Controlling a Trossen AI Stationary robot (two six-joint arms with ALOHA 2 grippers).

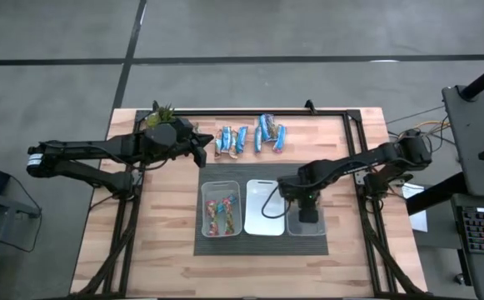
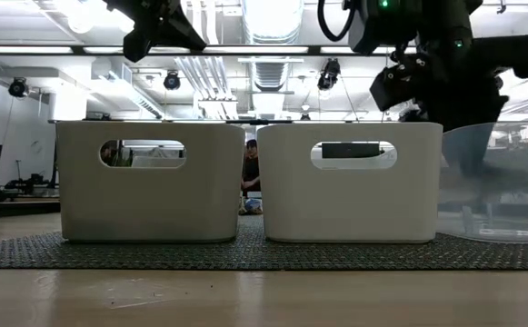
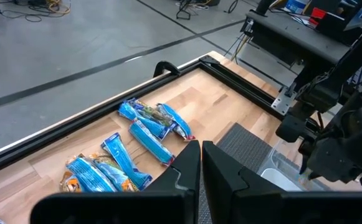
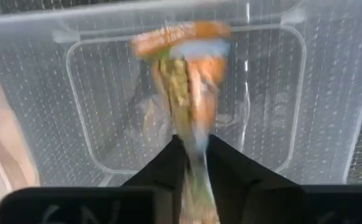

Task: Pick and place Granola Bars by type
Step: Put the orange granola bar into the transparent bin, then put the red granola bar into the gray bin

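Several blue-wrapped granola bars point(image 1: 251, 137) lie flat in two clusters near the table's far edge, also visible in the left wrist view point(image 3: 146, 134). My left gripper point(image 1: 198, 148) hovers shut just left of them, touching nothing; in its wrist view point(image 3: 200, 155) the fingers are together. My right gripper point(image 1: 308, 205) is over the clear right-hand bin point(image 1: 306, 223), shut on an orange-and-green wrapped bar point(image 4: 187, 81). The left bin point(image 1: 221, 208) holds several colourful bars. My right gripper pinches the orange-and-green bar between its two fingers point(image 4: 171, 163), around its middle. It comes from above, pointing down into the clear bin. The bar lies roughly level between the fingertips, close to the bin's floor; whether it touches, I cannot tell.
Three bins stand side by side on a dark mat point(image 1: 262, 243); the middle one point(image 1: 265, 208) looks white inside. A small green plant point(image 1: 162, 110) sits at the far left corner. A black frame rail point(image 3: 230, 78) borders the table. Bare wood lies at the near side.
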